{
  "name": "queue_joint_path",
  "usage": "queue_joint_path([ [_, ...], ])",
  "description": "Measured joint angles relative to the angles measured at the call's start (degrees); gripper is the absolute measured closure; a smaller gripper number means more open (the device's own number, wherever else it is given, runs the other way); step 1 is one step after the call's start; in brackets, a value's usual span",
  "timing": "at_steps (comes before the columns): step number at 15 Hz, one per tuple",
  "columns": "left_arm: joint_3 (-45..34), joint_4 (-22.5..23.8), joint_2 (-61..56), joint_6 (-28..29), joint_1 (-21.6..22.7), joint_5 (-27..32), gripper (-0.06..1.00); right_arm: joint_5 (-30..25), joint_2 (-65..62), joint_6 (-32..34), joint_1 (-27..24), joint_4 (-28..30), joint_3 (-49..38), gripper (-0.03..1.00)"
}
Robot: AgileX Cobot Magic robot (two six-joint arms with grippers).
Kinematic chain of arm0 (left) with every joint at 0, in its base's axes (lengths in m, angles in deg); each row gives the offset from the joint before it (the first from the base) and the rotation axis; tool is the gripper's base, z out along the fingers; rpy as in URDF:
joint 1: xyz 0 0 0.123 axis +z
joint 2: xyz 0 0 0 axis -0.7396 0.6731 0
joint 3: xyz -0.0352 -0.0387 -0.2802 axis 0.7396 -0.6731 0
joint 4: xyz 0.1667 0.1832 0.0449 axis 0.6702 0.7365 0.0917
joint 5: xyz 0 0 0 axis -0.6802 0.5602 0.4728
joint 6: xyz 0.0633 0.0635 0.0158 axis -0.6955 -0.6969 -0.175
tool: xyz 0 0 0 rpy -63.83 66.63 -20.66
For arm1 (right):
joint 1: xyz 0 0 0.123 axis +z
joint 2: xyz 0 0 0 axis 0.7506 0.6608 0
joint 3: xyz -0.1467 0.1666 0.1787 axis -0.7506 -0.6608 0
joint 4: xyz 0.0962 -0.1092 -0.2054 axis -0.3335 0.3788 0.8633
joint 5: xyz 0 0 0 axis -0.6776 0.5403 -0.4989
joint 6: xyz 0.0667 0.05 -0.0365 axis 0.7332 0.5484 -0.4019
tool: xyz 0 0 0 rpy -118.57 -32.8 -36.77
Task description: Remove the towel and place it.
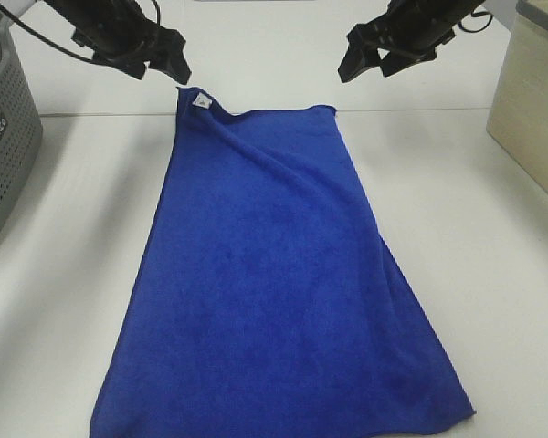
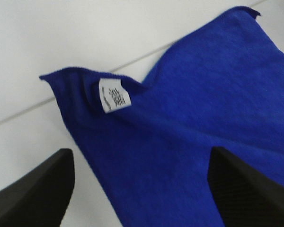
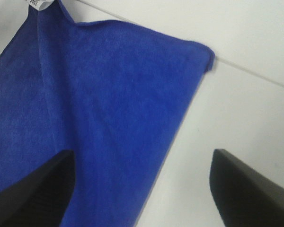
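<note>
On a white tabletop (image 1: 457, 201) between two robot arms, the towel (image 1: 274, 274) lies spread nearly flat, its far edge near the seam across the table and its near end running to the bottom of the high view, one long crease slanting from the tagged corner. A grey perforated basket (image 1: 5, 128) stands well apart at the left edge, a pale box (image 1: 534, 100) well apart at the right. Above the two far corners hover the left gripper (image 1: 164, 62) and the right gripper (image 1: 363, 57), both with fingers spread wide and holding nothing; each wrist view shows cloth and table between the dark pads with no contact. The white tag (image 2: 114, 95) sits at the slightly rucked left far corner; the right far corner (image 3: 209, 56) lies flat but for its upturned tip. Judging by this, the cloth seems already laid down, so the sensible finish is a straight upward lift of both arms, fingers kept wide, so no pad snags the raised fold by the tag. Bare table flanks the towel on both sides, leaving ample room to pull clear without nearing basket or box.
</note>
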Motion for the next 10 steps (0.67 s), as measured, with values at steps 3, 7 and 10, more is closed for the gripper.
queue_joint_path([
  [3, 0.0, 10.26, -7.91, 9.45, 0.11, 8.25, 0.2, -9.05, -5.9, 11.12, 0.0, 11.69, 0.0, 0.14],
  [7, 0.34, 14.15, -13.81, 10.77, 1.6, 12.49, 0.2, -16.79, -13.75, 17.02, 0.0, 19.6, 0.0, 0.13],
  [10, 0.34, 14.9, -13.98, 11.12, 2.52, 12.95, 0.2, -17.3, -15.36, 17.3, 0.0, 19.6, 0.0, 0.13],
])
